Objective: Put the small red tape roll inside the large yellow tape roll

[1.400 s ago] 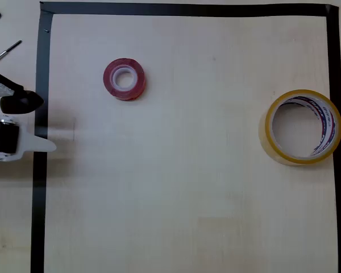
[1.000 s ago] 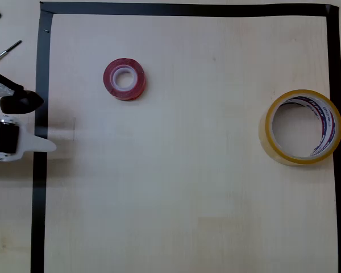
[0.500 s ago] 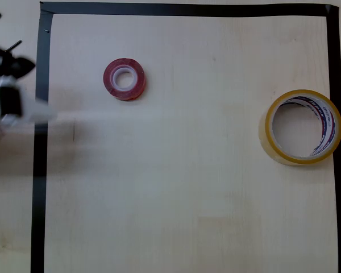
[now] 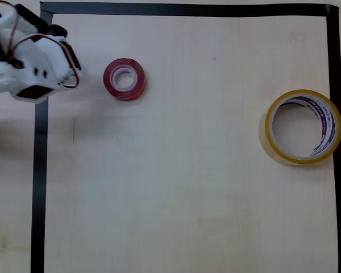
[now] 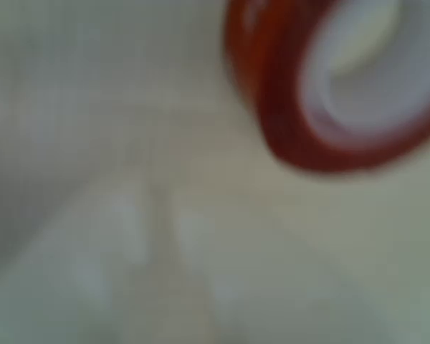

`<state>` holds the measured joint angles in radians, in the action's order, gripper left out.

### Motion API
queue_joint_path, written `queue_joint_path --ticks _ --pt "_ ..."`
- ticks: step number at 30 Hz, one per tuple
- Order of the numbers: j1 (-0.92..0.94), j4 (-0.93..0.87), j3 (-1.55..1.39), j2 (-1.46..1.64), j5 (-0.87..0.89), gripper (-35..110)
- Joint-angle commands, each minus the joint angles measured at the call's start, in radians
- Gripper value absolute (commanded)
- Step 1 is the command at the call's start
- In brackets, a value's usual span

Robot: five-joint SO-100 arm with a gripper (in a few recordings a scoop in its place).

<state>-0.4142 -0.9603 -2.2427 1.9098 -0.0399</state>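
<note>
Here the end effector (image 4: pixel 65 67) sits at the bench's (image 4: pixel 176 187) left edge, just beside the red roll (image 4: pixel 124 79), likely lining up a grasp; motion blur in the wrist view leaves me unable to tell whether its fingers are spread. Far right, the yellow roll (image 4: pixel 269 133) lies flat with its hole facing up, ready to receive it.

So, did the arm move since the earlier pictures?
Yes. In the overhead view the arm went up along the black tape border and now sits close to the red roll, which stayed put.
</note>
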Motion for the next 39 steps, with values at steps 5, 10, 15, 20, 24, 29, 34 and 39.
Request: queue_joint_path --ticks 5,10,15,20,24,29,34,39 --pt "0.02 0.095 0.077 -0.008 -0.014 12" --pt "0.031 0.147 0.077 -0.071 -0.014 14" --pt "0.031 0.192 0.084 -0.12 -0.014 15" --pt "0.029 0.221 0.078 -0.137 -0.006 16" --pt "0.031 0.227 0.089 -0.169 -0.006 16" --pt "0.018 0.221 0.086 -0.172 -0.005 16" --pt "0.025 0.238 0.083 -0.21 -0.005 16" --pt "0.023 0.253 0.086 -0.252 -0.005 16"
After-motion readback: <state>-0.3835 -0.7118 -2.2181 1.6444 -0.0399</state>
